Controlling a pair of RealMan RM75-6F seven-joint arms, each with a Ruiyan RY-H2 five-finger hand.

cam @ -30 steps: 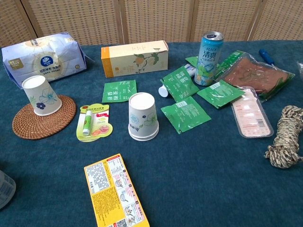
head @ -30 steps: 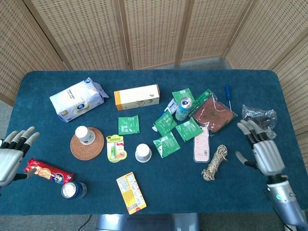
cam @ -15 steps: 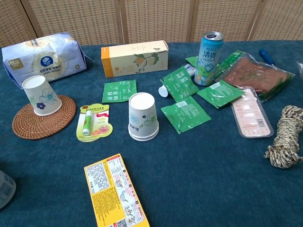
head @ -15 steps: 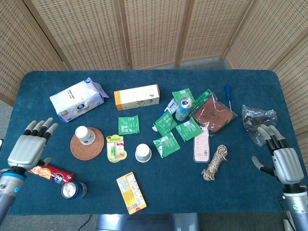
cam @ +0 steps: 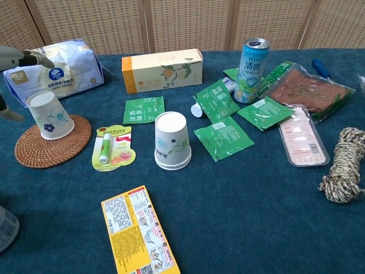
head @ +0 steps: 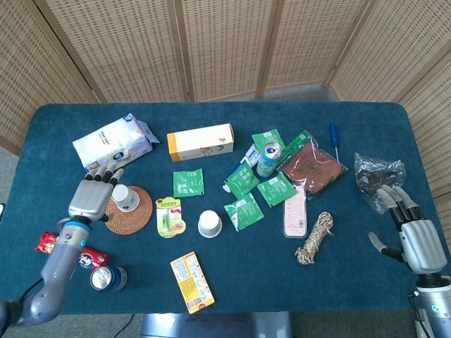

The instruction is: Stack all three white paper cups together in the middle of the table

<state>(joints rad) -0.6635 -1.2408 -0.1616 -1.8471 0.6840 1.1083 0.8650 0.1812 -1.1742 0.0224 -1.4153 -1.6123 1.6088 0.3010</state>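
Observation:
One white paper cup (head: 124,197) with a blue flower print stands upside down on a round wicker coaster (head: 132,218) at the left; the chest view shows the same cup (cam: 49,115). A second cup (head: 209,223) stands upside down near the table's middle, and up close this cup (cam: 172,140) shows a doubled rim at its base. I see no separate third cup. My left hand (head: 91,197) hovers just left of the coaster cup with fingers spread, holding nothing; only its fingertips (cam: 16,56) enter the chest view. My right hand (head: 416,238) is open at the table's right edge.
A tissue pack (head: 113,144) and an orange-white box (head: 200,141) lie behind the cups. Green tea sachets (head: 244,211), a drink can (head: 268,159), a lip balm card (head: 169,215), a yellow box (head: 192,282), rope (head: 315,237), a red snack pack (head: 49,243) and a second can (head: 107,278) surround them.
My left hand has travelled from the table's left edge up and rightward to the cup on the coaster. My right hand has drawn back toward the right edge. The cups have not moved.

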